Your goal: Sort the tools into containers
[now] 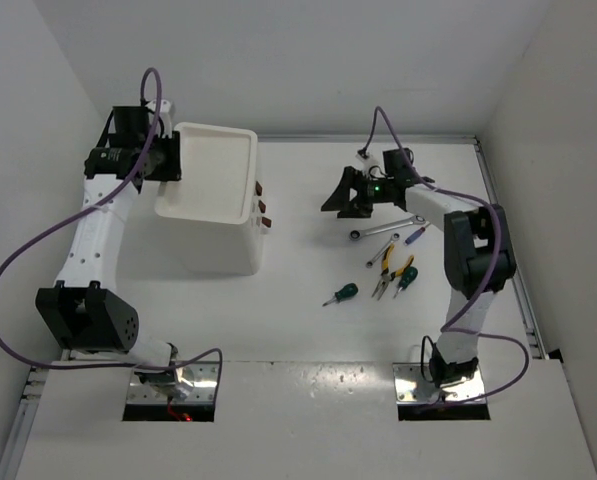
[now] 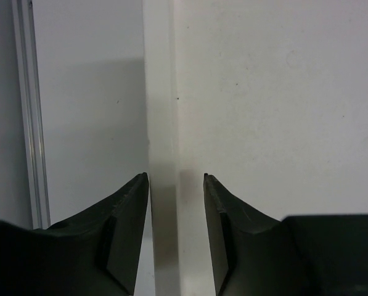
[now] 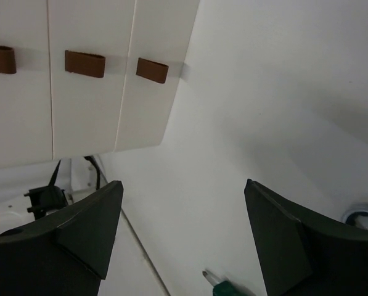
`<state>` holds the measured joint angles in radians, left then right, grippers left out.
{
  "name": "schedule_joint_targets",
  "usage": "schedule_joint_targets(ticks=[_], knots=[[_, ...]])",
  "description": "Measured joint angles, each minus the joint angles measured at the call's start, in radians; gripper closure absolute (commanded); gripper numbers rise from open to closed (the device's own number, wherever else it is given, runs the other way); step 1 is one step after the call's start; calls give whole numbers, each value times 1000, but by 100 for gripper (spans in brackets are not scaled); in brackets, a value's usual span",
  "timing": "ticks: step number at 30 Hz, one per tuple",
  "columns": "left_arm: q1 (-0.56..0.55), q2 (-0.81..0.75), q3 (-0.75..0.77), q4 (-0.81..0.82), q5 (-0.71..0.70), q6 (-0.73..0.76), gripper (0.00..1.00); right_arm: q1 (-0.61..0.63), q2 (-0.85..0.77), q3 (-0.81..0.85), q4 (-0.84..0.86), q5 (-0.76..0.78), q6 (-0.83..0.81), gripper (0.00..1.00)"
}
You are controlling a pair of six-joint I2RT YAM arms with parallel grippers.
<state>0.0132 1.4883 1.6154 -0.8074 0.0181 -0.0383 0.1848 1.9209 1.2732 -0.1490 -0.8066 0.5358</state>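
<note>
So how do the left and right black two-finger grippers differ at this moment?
The left gripper straddles a wall of the white plastic box, jaws narrowly apart. The right gripper is spread wide above the white table. The left gripper sits at the box's left side, and the right gripper hangs by the silver metal wrench. Neither holds a tool.

We see the L arm stretched forward, L gripper [image 2: 176, 185] parted narrowly; R arm folds back leftward (elbow high), R gripper [image 3: 184, 191] spread wide.
</note>
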Motion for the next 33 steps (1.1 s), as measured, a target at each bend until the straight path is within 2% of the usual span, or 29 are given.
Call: schedule_joint_targets(ticks=[5, 8, 9, 10, 14, 20, 23, 25, 33], knots=[[-5, 0, -20, -2, -10, 3, 53, 59, 135, 67, 91, -18, 135, 25], [-6, 1, -20, 0, -25, 8, 71, 87, 200, 111, 156, -17, 199, 34], [-6, 2, -20, 0, -26, 6, 77, 96, 216, 117, 180, -18, 218, 34], [-6, 3, -20, 0, -39, 7, 82, 103, 230, 122, 199, -21, 241, 42], [-7, 5, -20, 2, -42, -3, 100, 129, 286, 129, 325, -39, 341, 48], [-7, 7, -19, 3, -42, -5, 100, 163, 393, 128, 584, -76, 553, 48], [-7, 7, -19, 3, -41, -6, 100, 187, 446, 129, 640, -86, 626, 41], [-7, 8, -18, 2, -40, -6, 100, 205, 472, 130, 666, -89, 666, 39], [-7, 17, -7, -3, -37, -7, 100, 245, 543, 178, 800, -111, 808, 39]])
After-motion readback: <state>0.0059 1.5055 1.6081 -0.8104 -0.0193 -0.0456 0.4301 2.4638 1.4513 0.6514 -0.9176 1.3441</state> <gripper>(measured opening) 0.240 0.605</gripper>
